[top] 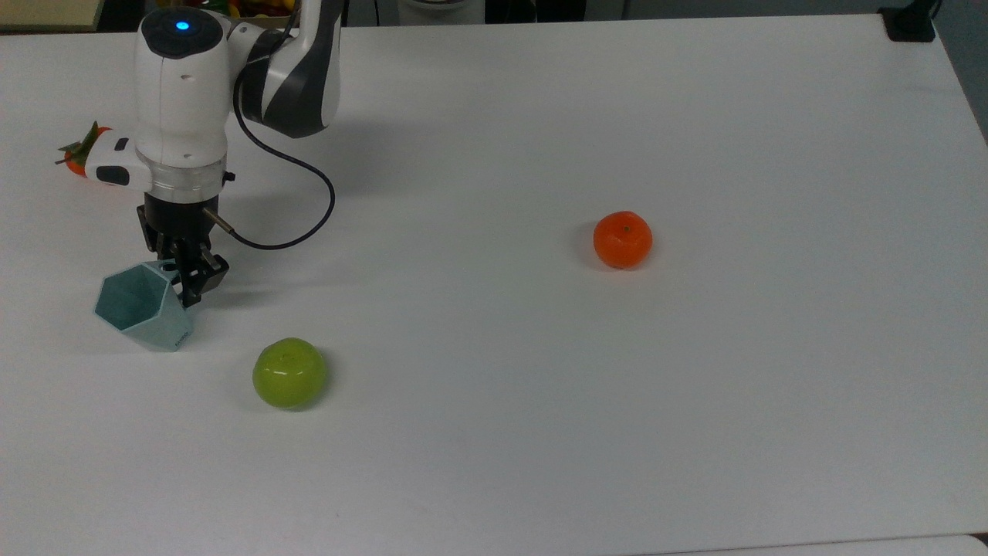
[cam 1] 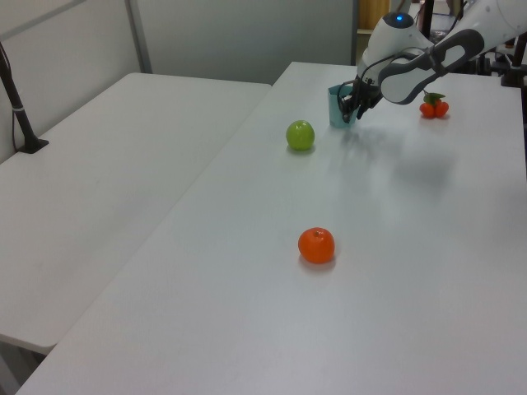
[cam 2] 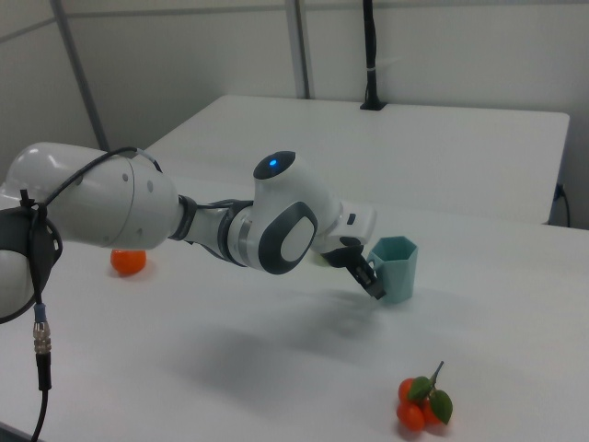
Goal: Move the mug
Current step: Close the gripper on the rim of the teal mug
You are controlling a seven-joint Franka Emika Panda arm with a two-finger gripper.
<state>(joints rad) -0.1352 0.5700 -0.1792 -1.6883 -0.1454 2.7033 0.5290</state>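
1. Mug (top: 143, 307) stands upright on the table (top: 540, 386), near the top view's left edge, green apple (top: 289, 372) close by.
2. End effector (top: 185, 276) is at the mug's handle; fingers still closing on it.
3. Mug prob. light, rigid, hard; smooth facets could slip.
4. Flat handle w/ hole seems the best hold; thin, so may twist.

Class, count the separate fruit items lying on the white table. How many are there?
3: an orange alone mid-table, a green apple near the mug, and a cluster of small red-orange fruits with leaves behind the arm.
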